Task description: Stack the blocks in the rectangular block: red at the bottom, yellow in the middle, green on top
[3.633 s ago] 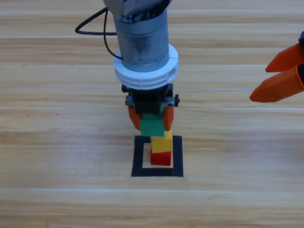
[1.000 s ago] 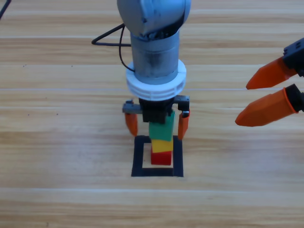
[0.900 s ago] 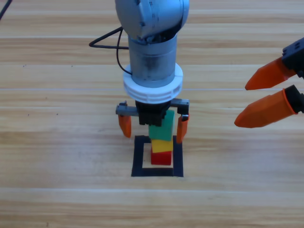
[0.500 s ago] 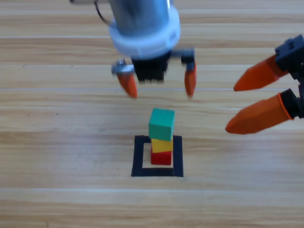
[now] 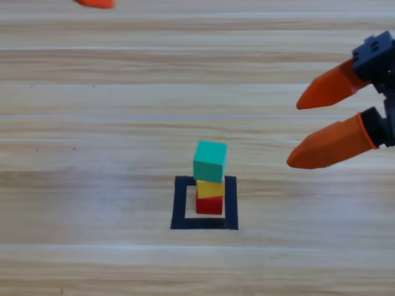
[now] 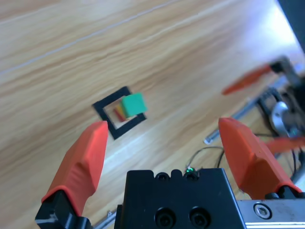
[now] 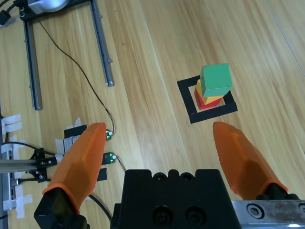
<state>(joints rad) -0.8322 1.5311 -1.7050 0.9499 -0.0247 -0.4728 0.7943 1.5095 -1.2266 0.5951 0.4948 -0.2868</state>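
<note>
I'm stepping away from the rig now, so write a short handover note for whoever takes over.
Left gripper: jaws open, empty, raised at the table's far edge.
Right gripper: jaws open, empty, waiting at the right.
Red cube sits inside the black tape square, yellow cube on it, green cube on top, a little askew.
Done: the stack stands free.
Left: nothing; keep both arms clear.

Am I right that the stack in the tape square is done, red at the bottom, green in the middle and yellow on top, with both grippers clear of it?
Not quite: the yellow cube is in the middle and the green cube on top, as the high view shows. The rest holds: the red cube is lowest inside the tape square, and the left gripper and right gripper are clear.
</note>
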